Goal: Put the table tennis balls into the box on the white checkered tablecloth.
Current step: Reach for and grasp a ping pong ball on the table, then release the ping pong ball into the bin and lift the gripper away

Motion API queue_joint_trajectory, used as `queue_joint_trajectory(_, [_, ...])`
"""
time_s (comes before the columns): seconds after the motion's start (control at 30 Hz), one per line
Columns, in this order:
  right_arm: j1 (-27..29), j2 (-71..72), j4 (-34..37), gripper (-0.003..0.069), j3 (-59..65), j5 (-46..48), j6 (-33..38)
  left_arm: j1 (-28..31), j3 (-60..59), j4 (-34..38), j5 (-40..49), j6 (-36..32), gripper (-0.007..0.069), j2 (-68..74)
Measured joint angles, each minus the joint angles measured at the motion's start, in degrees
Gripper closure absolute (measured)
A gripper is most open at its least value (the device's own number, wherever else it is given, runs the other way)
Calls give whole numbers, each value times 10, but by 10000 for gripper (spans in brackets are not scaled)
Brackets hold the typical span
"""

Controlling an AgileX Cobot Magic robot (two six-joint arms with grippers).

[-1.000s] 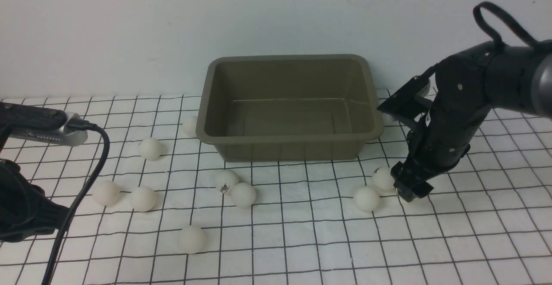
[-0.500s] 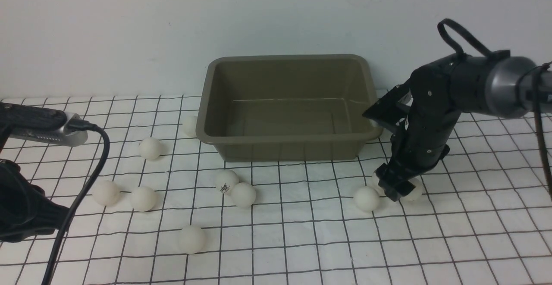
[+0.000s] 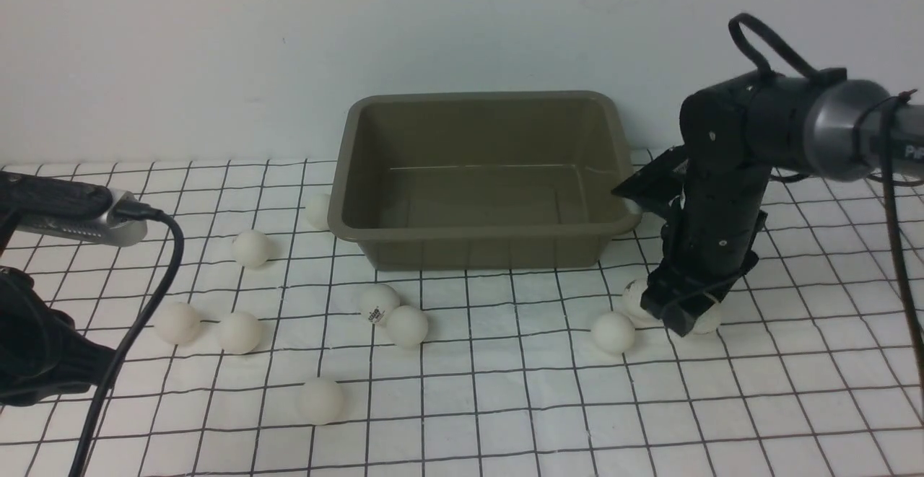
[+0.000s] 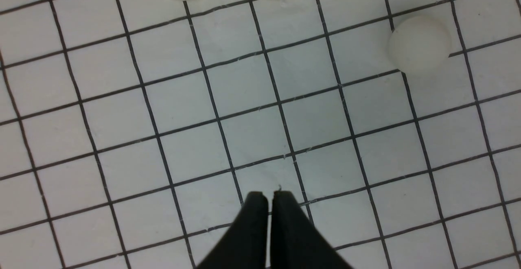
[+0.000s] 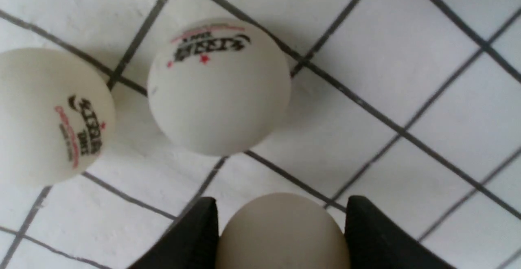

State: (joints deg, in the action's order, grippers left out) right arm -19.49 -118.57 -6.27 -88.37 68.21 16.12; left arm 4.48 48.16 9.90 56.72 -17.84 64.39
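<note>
The olive-grey box (image 3: 484,246) stands empty at the back of the white checkered tablecloth (image 3: 505,405). Several white table tennis balls lie around it, among them one (image 3: 251,248) on the left and a touching pair (image 3: 407,325) in front. My right gripper (image 3: 678,314) is down on the cloth, right of the box. Its fingers press both sides of one ball (image 5: 281,232), so my right gripper (image 5: 283,199) is shut on it. Two logo-printed balls (image 5: 220,86) (image 5: 49,114) lie just beyond. Over bare cloth my left gripper (image 4: 268,197) is shut and holds nothing; three balls lie ahead.
A pale wall rises right behind the box. A silver device with a black cable (image 3: 137,318) hangs from my left arm at the left edge. Two more balls (image 3: 613,333) (image 3: 635,296) sit just left of my right gripper.
My right arm shifted left and then slightly back right, staying low on the cloth. Its jaws have narrowed onto the ball. The left arm has not moved.
</note>
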Motion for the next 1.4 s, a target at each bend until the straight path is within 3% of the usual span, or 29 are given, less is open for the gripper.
queue_joint_trajectory(0.23, [0,1,-138,298,-113,19,-121,0,0,0,0,0,629,0])
queue_joint_trajectory(0.37, [1,1,-143,298,-182,20,-125,0,0,0,0,0,629,0])
queue_joint_trajectory(0.47, [1,1,-81,298,-241,5,-111,0,0,0,0,0,629,0])
queue_joint_trajectory(0.63, [1,-11,82,298,-268,-49,-64,0,0,0,0,0,629,0])
queue_joint_trajectory(0.73, [1,-34,132,298,-268,-59,-48,0,0,0,0,0,629,0])
queue_joint_trajectory(1.07, [-14,-96,217,298,-268,-75,10,0,0,0,0,0,629,0])
queue_joint_trajectory(1.27, [-14,-104,238,148,-285,-71,-7,0,0,0,1,0,629,0])
queue_joint_trajectory(1.4, [-14,-104,213,112,-344,-22,-33,0,0,0,1,0,629,0])
